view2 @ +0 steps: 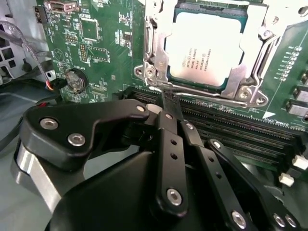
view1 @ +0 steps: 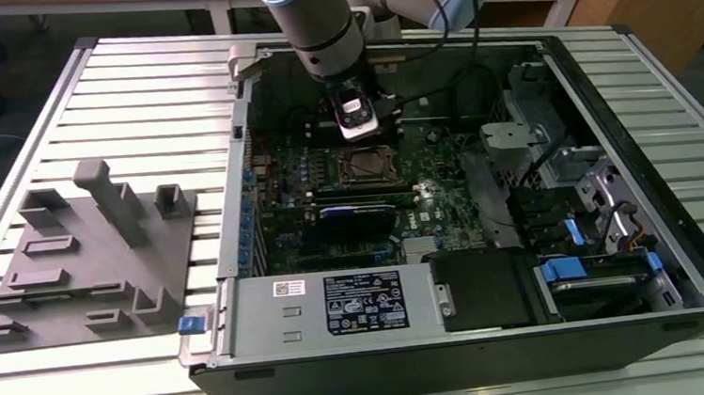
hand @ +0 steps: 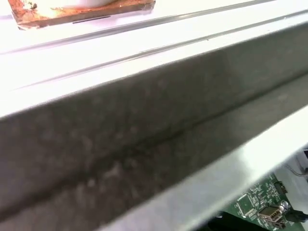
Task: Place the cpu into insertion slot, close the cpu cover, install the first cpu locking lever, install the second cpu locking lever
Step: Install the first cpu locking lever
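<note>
In the second wrist view the cpu [view2: 207, 48] lies flat in the insertion slot [view2: 243, 91], its silver top showing through the cut-out of the cpu cover [view2: 155, 45], which lies down over it. My black gripper [view2: 168, 102] is shut, its tips together and touching the socket's near edge, where a thin lever rod [view2: 202, 91] runs. In the exterior view the gripper [view1: 361, 126] hangs inside the open computer case, just beyond the insertion slot [view1: 368, 166] on the green motherboard [view1: 435, 205].
Long black memory slots [view2: 250, 137] run beside the socket under my fingers. A coin battery [view2: 76, 80] sits nearby. A grey fixture block [view1: 93, 256] lies at the exterior view's left. The power supply [view1: 335, 303] and drive bays [view1: 590, 268] line the case front.
</note>
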Controlling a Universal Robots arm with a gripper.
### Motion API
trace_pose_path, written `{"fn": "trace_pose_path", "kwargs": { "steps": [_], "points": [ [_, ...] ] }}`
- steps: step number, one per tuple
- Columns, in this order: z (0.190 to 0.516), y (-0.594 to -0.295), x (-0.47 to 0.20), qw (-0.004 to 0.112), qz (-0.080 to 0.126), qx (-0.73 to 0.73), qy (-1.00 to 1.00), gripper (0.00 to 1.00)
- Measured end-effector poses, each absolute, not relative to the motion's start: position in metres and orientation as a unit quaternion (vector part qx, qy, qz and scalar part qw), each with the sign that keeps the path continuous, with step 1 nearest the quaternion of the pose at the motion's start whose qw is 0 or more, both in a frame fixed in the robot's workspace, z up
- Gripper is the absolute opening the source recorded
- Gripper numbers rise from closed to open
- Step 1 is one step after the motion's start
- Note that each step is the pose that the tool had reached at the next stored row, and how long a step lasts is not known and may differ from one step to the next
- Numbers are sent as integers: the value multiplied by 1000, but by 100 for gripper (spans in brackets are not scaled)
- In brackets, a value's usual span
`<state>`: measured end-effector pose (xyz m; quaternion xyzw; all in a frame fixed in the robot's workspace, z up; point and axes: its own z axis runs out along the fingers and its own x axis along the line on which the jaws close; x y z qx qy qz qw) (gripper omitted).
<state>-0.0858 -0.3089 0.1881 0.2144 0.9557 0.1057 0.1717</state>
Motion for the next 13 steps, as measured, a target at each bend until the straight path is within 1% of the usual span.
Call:
{"fn": "trace_pose_path", "kwargs": {
  "steps": [8, 13],
  "points": [
    [208, -309, -86, 171, 106, 215, 956, 11],
    [209, -309, -86, 171, 106, 215, 956, 11]
  ]
}}
